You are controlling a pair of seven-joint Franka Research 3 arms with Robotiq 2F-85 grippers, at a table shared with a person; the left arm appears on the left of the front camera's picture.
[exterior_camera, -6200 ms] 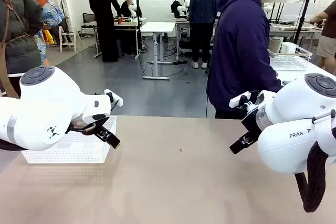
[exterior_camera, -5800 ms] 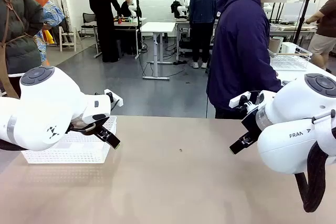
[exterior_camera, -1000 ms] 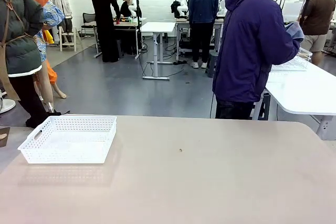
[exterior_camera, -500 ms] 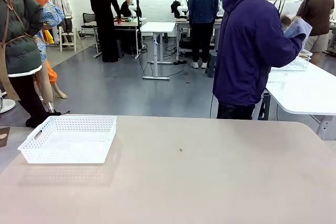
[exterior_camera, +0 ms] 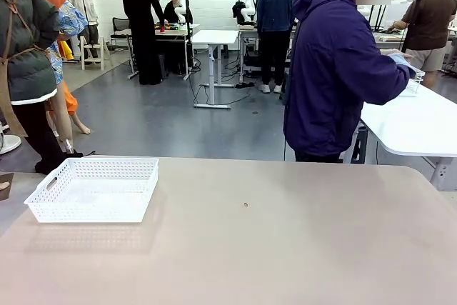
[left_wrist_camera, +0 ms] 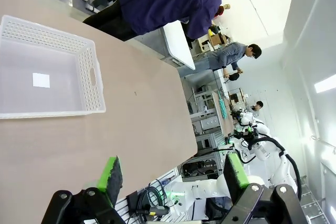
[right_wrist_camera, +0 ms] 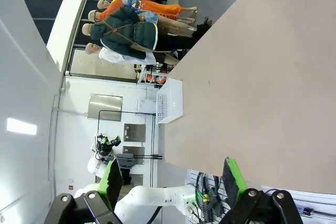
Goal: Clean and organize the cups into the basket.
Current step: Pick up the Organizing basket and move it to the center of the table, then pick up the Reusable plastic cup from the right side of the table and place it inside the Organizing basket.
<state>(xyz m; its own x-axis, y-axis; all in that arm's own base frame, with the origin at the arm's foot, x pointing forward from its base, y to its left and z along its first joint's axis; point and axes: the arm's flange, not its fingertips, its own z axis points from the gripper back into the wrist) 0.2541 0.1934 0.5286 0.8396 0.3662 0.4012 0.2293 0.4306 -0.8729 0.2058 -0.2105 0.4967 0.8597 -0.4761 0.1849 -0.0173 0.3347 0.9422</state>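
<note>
Looks like the very start of the job. Can see the basket [exterior_camera: 93,189] sitting on the left side of the desk [exterior_camera: 285,248], close to the far edge. Holds no cup yet, just a small white square [left_wrist_camera: 41,80] on its floor. Can see no cups lying on the desk either.

Shows the left tool [left_wrist_camera: 173,172] up above the desk, with its green pads [left_wrist_camera: 111,174] wide apart and nothing between them. Same for the right tool [right_wrist_camera: 172,176]: wide apart, holding nothing, well away from the basket.

Can see a person in a purple jacket [exterior_camera: 335,69] at the far side of the desk, turned toward a white table [exterior_camera: 414,123] off to the right. Cannot tell what the hands are doing there.

Left to do, most likely: get all the cups, clean them, and put each one in the basket. Nothing of that done so far.
</note>
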